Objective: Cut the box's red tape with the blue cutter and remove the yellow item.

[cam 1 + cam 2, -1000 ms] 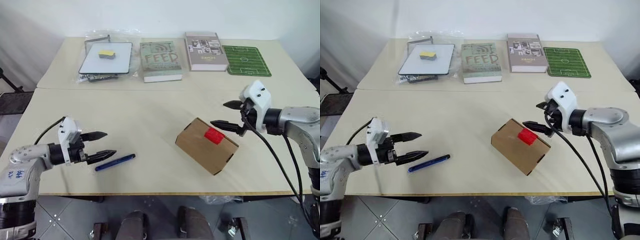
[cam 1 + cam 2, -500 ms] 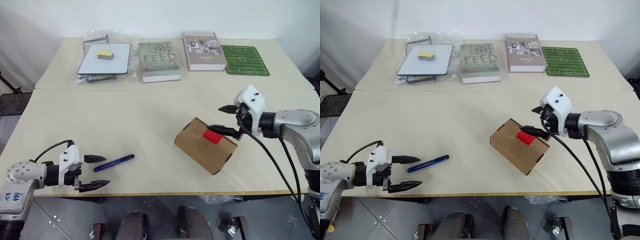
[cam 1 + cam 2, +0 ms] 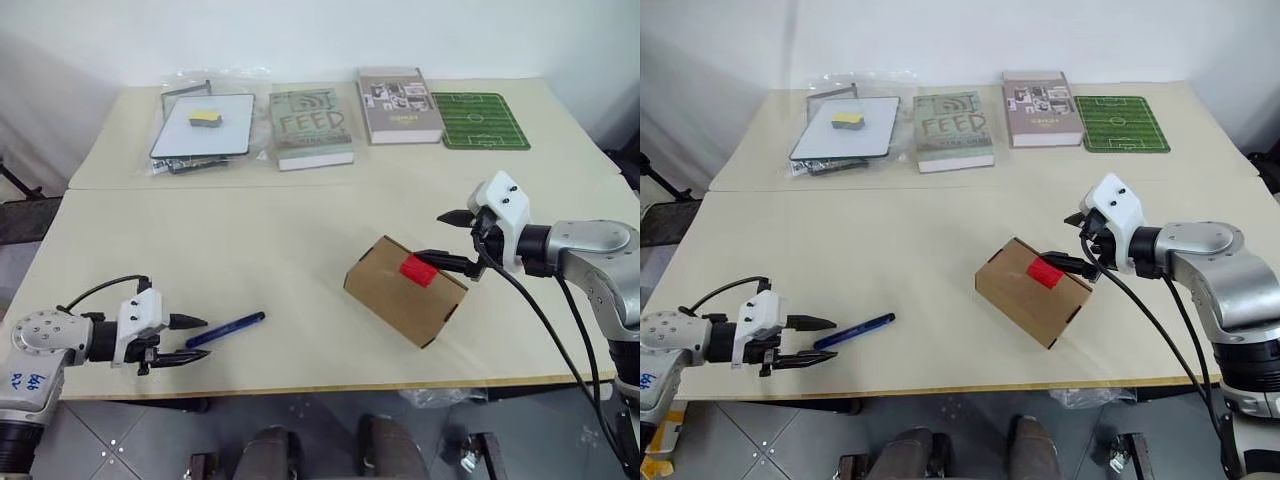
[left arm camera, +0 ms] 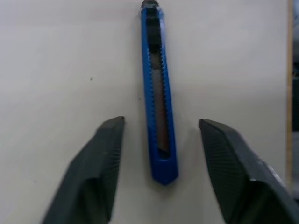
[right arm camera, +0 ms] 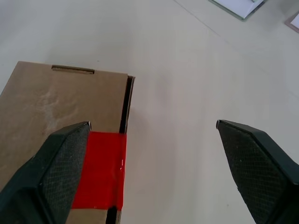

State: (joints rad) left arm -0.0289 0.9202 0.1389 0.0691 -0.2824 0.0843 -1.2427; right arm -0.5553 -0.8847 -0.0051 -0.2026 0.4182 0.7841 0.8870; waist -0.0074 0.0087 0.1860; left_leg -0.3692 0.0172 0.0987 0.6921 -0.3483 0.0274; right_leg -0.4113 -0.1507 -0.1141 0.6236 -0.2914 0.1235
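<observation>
The blue cutter (image 3: 226,326) lies flat near the table's front left edge. My left gripper (image 3: 191,339) is low over the table with its jaws open on either side of the cutter's near end (image 4: 159,140); a gap shows on both sides. The brown box (image 3: 404,290) sits at an angle right of centre, with the red tape (image 3: 417,270) folded over its upper edge. My right gripper (image 3: 438,237) hovers open just above that taped edge, one finger (image 5: 65,154) over the red tape (image 5: 100,170). The yellow item is on the whiteboard.
Along the far side lie a whiteboard in a plastic bag (image 3: 202,128) with a yellow-and-grey eraser (image 3: 203,118), two books (image 3: 311,127) (image 3: 399,104) and a green pitch mat (image 3: 480,120). The table's front edge (image 3: 330,385) runs close under my left gripper.
My left gripper has sunk to the table and lined up with the cutter, and its fingers have drawn closer together around the cutter's end. The right gripper has stayed put.
</observation>
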